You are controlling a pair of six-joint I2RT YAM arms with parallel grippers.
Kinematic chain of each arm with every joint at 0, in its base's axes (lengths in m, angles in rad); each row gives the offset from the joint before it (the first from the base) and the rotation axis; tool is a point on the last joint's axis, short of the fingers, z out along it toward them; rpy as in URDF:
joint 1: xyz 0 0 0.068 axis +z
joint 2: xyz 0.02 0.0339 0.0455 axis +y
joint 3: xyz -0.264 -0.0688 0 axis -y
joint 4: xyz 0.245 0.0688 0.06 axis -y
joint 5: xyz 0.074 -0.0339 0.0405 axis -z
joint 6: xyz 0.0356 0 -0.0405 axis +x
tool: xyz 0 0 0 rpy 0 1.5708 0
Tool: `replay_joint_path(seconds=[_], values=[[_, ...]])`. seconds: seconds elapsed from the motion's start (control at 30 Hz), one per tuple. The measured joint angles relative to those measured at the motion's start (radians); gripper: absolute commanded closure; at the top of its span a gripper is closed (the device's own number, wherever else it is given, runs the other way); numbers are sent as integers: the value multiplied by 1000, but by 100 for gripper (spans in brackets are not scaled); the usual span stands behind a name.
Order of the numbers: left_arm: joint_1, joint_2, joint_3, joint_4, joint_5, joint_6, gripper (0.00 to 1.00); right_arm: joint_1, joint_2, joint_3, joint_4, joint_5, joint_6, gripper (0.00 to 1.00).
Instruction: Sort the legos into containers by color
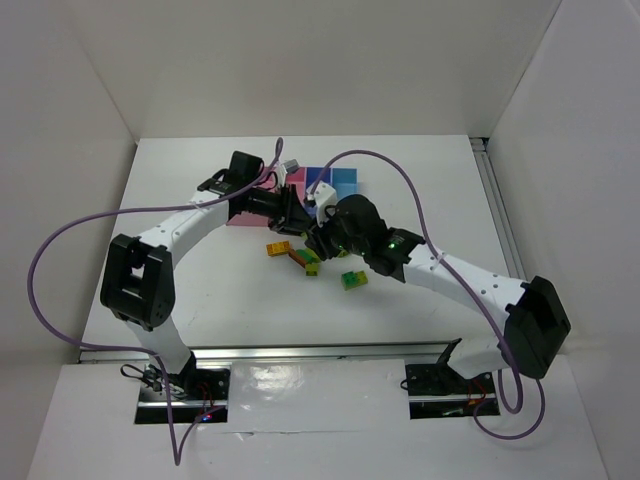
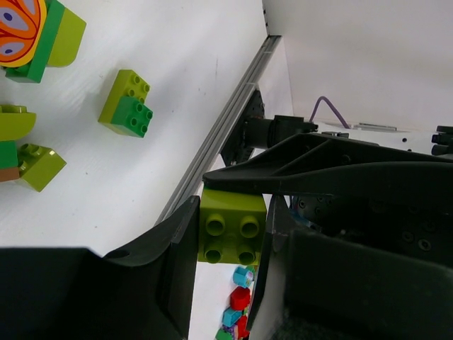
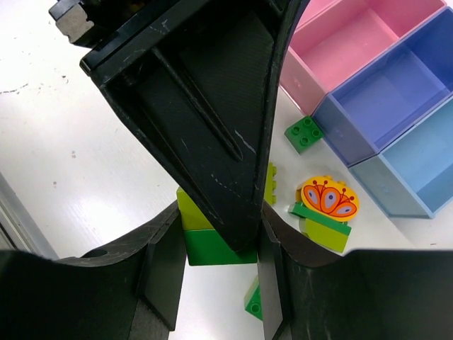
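My left gripper (image 2: 228, 244) is shut on a yellow-green lego (image 2: 233, 228). My right gripper (image 3: 216, 248) is shut on a green lego (image 3: 205, 248) that has a yellow-green one stacked on it. The two grippers meet just in front of the containers (image 1: 338, 184), left (image 1: 298, 220) and right (image 1: 322, 238), and each one's finger crosses the other's wrist view. The pink (image 3: 347, 44), blue-purple (image 3: 393, 93) and light blue (image 3: 433, 157) bins look empty. Loose legos lie on the table: a small green one (image 3: 304, 133) by the bins and an orange-yellow flower piece (image 3: 330, 197) on green and yellow-green bricks.
More legos lie near the grippers: a yellow one (image 1: 278, 248), a red-brown and green stack (image 1: 305, 260), and a green and yellow-green pair (image 1: 354, 279), which also shows in the left wrist view (image 2: 127, 104). A metal rail (image 2: 219, 134) runs along the table's right edge.
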Motion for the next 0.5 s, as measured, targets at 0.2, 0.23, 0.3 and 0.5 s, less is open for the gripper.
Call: replay_joint_path(seconds=[0.2, 0.23, 0.3, 0.5], values=[[-6, -3, 0, 5, -21, -31, 100, 3, -31, -39, 29, 22, 26, 89], [-8, -6, 0, 8, -25, -38, 100, 3, -35, -43, 33, 28, 32, 89], [-9, -13, 0, 16, -39, -55, 100, 5, -40, -45, 39, 40, 50, 89], [-12, -27, 0, 27, -81, -79, 100, 5, -40, -45, 50, 60, 89, 89]])
